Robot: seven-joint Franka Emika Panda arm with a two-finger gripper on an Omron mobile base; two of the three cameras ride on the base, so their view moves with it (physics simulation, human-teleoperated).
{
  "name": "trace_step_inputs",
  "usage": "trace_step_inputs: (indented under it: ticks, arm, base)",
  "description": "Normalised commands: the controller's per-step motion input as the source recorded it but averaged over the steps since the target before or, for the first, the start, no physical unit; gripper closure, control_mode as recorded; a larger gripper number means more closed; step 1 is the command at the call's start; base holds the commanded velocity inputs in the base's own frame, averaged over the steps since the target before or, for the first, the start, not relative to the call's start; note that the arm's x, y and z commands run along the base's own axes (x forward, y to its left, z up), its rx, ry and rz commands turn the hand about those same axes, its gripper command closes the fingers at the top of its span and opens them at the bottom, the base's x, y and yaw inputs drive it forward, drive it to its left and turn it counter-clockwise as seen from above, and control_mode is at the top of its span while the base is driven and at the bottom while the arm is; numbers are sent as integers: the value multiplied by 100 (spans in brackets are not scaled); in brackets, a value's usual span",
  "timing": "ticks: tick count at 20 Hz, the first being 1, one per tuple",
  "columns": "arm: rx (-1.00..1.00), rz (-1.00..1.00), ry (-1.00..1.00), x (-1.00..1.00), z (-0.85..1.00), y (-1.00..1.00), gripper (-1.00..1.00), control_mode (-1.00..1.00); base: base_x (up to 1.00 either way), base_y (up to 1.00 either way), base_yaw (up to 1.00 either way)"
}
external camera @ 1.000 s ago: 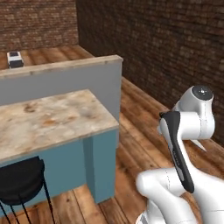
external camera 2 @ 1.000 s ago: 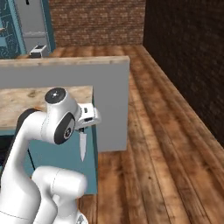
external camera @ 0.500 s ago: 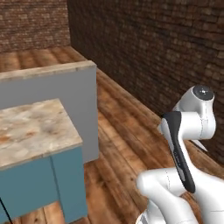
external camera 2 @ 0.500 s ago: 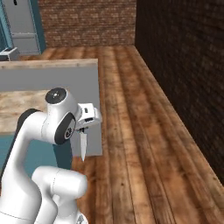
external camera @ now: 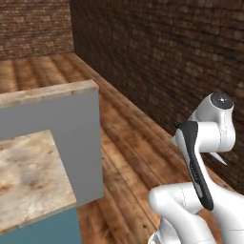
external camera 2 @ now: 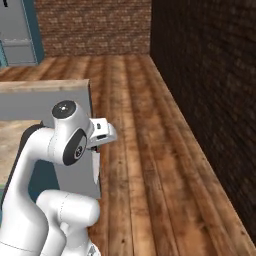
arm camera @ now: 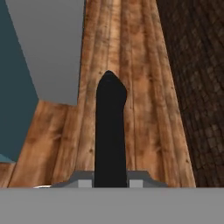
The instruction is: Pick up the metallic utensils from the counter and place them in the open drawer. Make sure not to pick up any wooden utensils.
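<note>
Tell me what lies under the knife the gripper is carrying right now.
Under the knife, held in the gripper, the hand view shows bare wooden floor, with a grey panel off to one side. The black handle covers the floor strip directly beneath it.

Both base views look forward past the counter (external camera: 29, 175) end; hand view faces the wooden floor (arm camera: 144, 109).

Marbled counter (external camera: 28, 178) (seemingly bare).

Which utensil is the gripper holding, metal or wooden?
The metallic one: the knife. Its black handle stands up from the gripper in the hand view, and its pale silver blade hangs below the hand in the right base view. Nothing on it is brown or tan.
</note>
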Motion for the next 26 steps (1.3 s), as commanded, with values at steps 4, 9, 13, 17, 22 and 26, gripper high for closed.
trace_step_inputs:
  ticks: [4,9,13,17,22,26]
  arm:
    - [0,0,0,0,0,0,100,100]
    - [0,0,0,0,0,0,100,100]
    - [0,0,0,0,0,0,100,100]
    - [0,0,0,0,0,0,100,100]
    - [0,0,0,0,0,0,100,100]
    - [0,0,0,0,0,0,100,100]
  base:
    - [100,-25,0]
    - [81,-47,0]
    - [78,-44,0]
    - [85,-36,2]
    - [97,-5,5]
    - [100,0,11]
